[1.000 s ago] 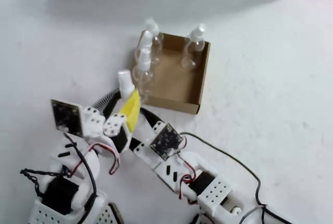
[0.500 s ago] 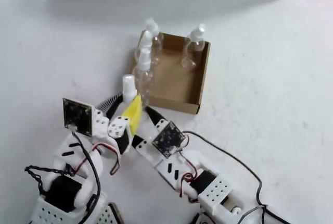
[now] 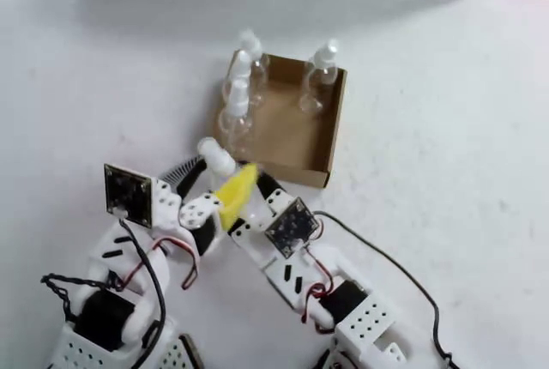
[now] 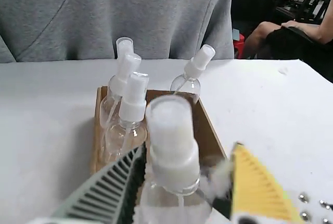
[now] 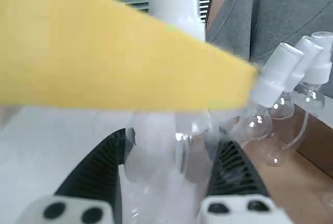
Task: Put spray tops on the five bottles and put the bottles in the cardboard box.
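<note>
A clear bottle [image 3: 214,156] with a white spray top stands just in front of the cardboard box [image 3: 336,120], outside its near wall. My right gripper [image 5: 169,146] is shut on the bottle's body [image 5: 156,153], one black finger on each side. My left gripper [image 4: 188,151] stands open around the spray top [image 4: 171,135]. Its grey ribbed finger [image 4: 112,187] is against the neck, and its yellow finger [image 4: 255,187] is swung away from it. In the box [image 4: 209,133], three capped bottles [image 4: 130,104] line one wall and one more [image 4: 192,73] stands at the far side.
Both arms' bases crowd the table's near edge [image 3: 214,317]. A black cable [image 3: 403,279] trails from the right arm. Grey cushions [image 4: 104,15] lie beyond the table's far edge. Bare white table [image 3: 446,129] stretches to the right of the box.
The left gripper's yellow finger has swung out to the right, away from the spray top. The right arm has moved a little to the right. The bottle's top has shifted slightly.
</note>
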Tool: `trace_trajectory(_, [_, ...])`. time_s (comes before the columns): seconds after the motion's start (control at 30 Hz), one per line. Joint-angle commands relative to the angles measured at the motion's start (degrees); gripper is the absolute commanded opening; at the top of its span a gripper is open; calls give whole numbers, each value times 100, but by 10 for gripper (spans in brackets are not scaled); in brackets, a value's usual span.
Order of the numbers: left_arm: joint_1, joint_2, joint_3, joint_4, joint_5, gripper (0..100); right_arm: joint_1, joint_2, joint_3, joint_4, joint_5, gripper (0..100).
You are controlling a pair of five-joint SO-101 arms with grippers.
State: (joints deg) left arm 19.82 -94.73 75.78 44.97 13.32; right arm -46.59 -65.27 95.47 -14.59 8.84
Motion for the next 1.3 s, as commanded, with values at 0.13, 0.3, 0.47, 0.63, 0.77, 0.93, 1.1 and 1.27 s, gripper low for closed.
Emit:
trace_trajectory(0.13, [31,-31,-79,220,-18,432,13,-180,53,22,0,15])
trace_trajectory(0.3, [-4,-31,-158,229,-35,380,145,-180,53,22,0,15])
trace_trajectory(0.47, [-145,-31,-589,510,9,365,277,-180,53,22,26,15])
trace_trajectory(0.63, [-470,-31,-914,703,18,366,277,-180,53,22,35,15])
trace_trajectory(0.77, [-866,-31,-1196,703,536,366,277,-171,53,31,44,15])
trace_trajectory(0.93, [-1244,-31,-1486,703,1187,366,277,-171,53,31,44,15])
trace_trajectory(1.1, [-1587,-22,-1486,396,1653,362,277,-171,53,31,44,15])
trace_trajectory(1.27, [-2229,22,-1213,-413,2347,359,277,-171,62,31,44,15])
